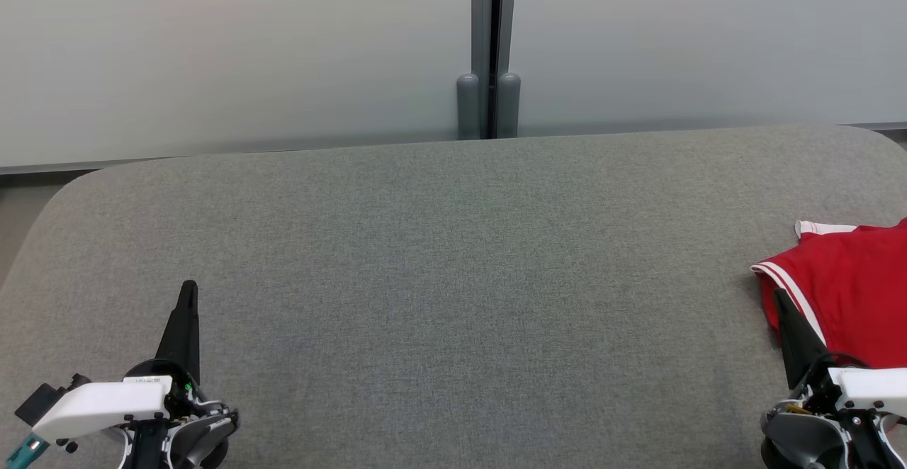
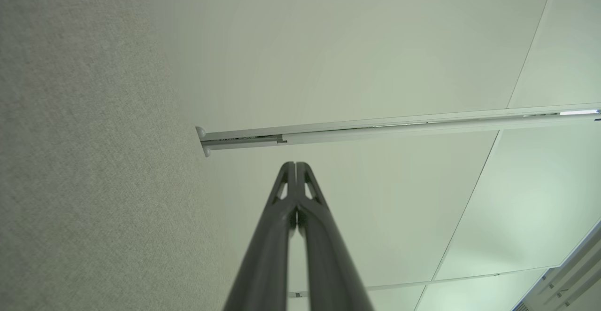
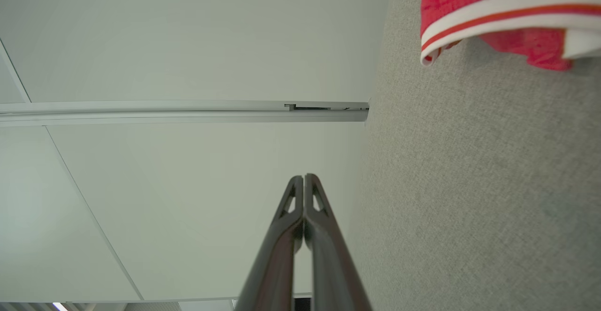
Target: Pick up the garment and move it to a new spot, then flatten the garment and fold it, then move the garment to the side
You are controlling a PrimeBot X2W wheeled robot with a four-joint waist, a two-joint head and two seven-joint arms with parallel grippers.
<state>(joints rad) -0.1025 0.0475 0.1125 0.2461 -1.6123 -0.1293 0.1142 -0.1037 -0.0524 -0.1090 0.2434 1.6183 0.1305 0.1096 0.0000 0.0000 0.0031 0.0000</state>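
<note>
A red garment [image 1: 850,285] with white striped trim lies folded at the far right of the grey cushioned surface [image 1: 453,278], cut off by the head view's right edge. Its trimmed edge also shows at the top right of the right wrist view, garment [image 3: 493,1]. My right gripper [image 1: 779,295] stands at the lower right, shut and empty, its tip just in front of the garment's left edge. At the lower left my left gripper [image 1: 188,286] is shut with nothing in it, far from the garment. Both fingertip pairs meet in the wrist views: left gripper [image 2: 296,164], right gripper [image 3: 304,177].
Pale frosted wall panels [image 1: 227,51] rise behind the surface, joined by a dark vertical post [image 1: 492,44] at the middle. The surface's rounded back corners show at the left and right. A broad stretch of grey fabric lies between the two grippers.
</note>
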